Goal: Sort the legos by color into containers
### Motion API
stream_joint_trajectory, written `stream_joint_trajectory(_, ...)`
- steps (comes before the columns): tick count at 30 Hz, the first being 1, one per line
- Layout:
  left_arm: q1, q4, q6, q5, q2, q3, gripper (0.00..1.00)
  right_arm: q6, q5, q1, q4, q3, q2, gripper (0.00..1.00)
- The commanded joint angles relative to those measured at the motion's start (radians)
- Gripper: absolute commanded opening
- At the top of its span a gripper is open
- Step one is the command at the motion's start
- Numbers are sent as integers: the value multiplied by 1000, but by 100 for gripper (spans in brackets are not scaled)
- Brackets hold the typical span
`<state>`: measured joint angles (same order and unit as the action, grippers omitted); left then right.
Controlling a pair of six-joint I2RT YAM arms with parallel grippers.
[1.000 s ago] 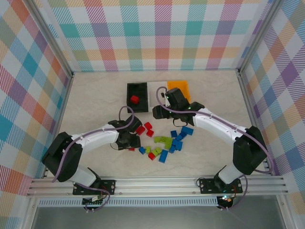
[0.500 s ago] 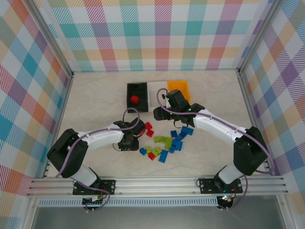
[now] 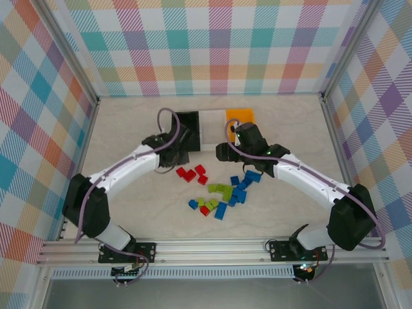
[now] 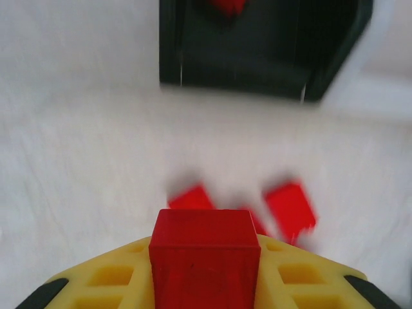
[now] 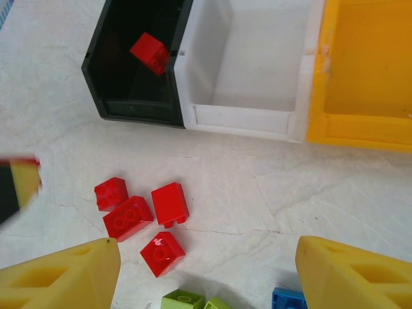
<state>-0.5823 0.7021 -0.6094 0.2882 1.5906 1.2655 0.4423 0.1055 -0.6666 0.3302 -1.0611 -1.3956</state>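
Your left gripper (image 3: 172, 148) is shut tight on one small red plastic brick (image 4: 205, 257), held btw its yellow fingers (image 4: 103, 283) & it looks up off the table. It's near the small black plastic bin (image 4: 264, 58) but not over it yet. The pale stone-look table (image 4: 77, 141) is under it, w/ more loose red bricks (image 5: 170, 204) just below. Another red brick (image 5: 150, 53) lies in that bin, so I think that's the right home. Go fwd till the held brick is over the middle of the bin, stay higher than the near wall, then open. Don't let go early or it lands w/ the loose ones. The white plastic bin (image 5: 251, 71) touches the black one, so keep off that side. Your right gripper (image 5: 206, 251) is wide open w/ nothing in it; leave it out of the way.
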Motion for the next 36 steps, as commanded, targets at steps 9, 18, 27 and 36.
stream_joint_trajectory(9, 99, -105, 0, 98, 400, 340, 32, 36, 34, 9, 26, 87, 91, 73)
stream_joint_trajectory(18, 100, -119, -26, 48, 435, 374, 69, 21, -82, 7, 52, 140, 97, 76)
stream_joint_trajectory(27, 30, -206, -56, 4, 58, 106, 100, -37, -197, -97, 119, 71, -80, 66)
stream_joint_trajectory(36, -49, -197, -133, -4, -330, -263, 100, -52, -63, -204, 155, -66, -304, 61)
